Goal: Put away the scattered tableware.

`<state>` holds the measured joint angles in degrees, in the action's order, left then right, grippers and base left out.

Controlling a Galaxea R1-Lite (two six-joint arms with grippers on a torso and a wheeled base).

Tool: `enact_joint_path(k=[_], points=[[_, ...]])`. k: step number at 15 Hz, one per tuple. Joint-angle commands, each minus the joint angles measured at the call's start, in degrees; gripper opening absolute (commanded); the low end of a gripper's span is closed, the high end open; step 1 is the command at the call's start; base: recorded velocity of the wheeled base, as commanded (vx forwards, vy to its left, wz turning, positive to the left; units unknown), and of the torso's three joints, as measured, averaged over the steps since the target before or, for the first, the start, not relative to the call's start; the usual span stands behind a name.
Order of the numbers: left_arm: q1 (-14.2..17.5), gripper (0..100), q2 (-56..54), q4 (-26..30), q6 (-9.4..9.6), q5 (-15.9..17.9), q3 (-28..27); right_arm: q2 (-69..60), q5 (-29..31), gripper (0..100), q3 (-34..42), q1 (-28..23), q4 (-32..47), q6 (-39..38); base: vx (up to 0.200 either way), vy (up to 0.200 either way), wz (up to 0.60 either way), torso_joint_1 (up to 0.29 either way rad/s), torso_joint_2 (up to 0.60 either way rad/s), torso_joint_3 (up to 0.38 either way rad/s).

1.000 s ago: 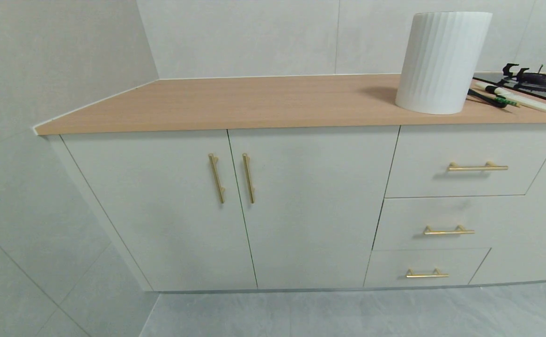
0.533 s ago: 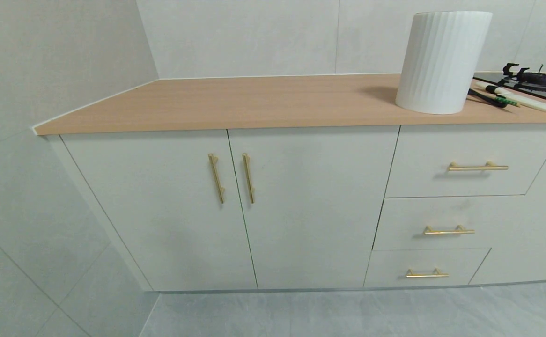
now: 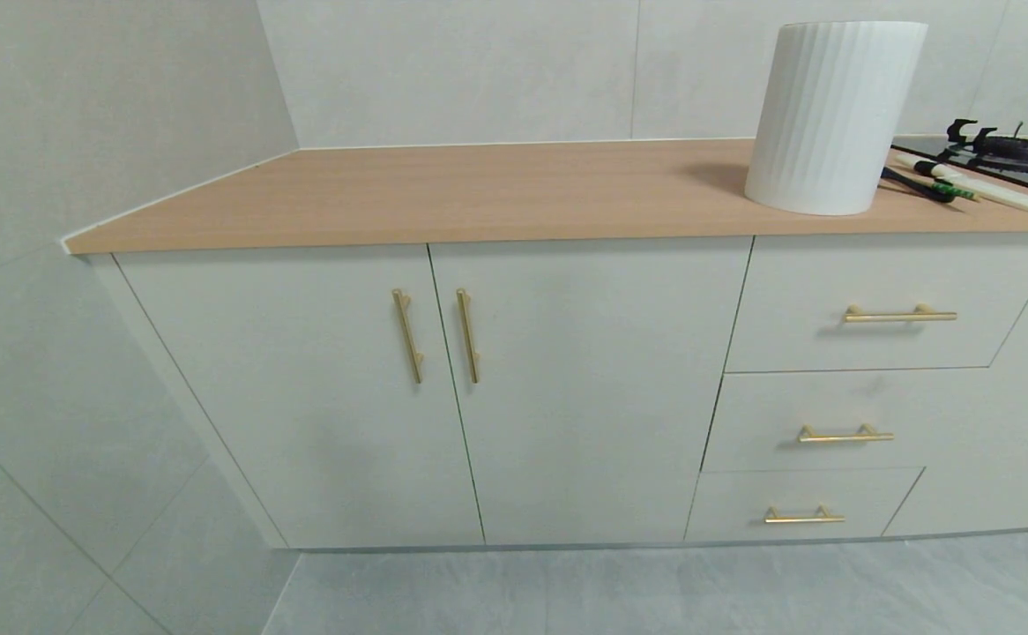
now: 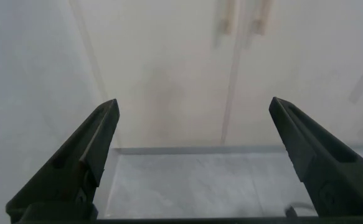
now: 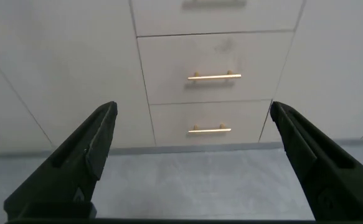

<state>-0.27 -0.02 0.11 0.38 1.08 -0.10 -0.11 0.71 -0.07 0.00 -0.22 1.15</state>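
Head view: slim utensils (image 3: 964,187), black, green and white, lie on the wooden countertop (image 3: 479,190) between a tall white ribbed container (image 3: 831,119) and the stove (image 3: 1012,152). The left gripper (image 4: 193,104) and right gripper (image 5: 192,107) both gape wide, holding nothing, facing the cabinet fronts.

A home kitchen is shown; a gas hob (image 3: 1012,150) is set in the wooden bench (image 3: 443,190); cabinets (image 3: 443,388) and drawers (image 3: 884,304) are fitted below; walls are tiled.
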Motion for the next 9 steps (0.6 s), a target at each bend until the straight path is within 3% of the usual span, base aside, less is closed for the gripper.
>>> enact_joint_path(k=[1, 9], points=[[0.0, 100, 0.0, 0.0, -0.03, 0.1, 0.0, 0.1, 0.0, 100, 0.1, 0.0, 0.2, 0.2, 0.000, 0.000, 0.00, 0.000, 0.00, 0.000], [0.0, 100, 0.0, 0.0, -0.11, 0.1, 0.0, 0.1, 0.1, 100, 0.0, 0.0, 0.2, -1.0, 0.000, 0.000, 0.00, 0.000, 0.00, 0.000]])
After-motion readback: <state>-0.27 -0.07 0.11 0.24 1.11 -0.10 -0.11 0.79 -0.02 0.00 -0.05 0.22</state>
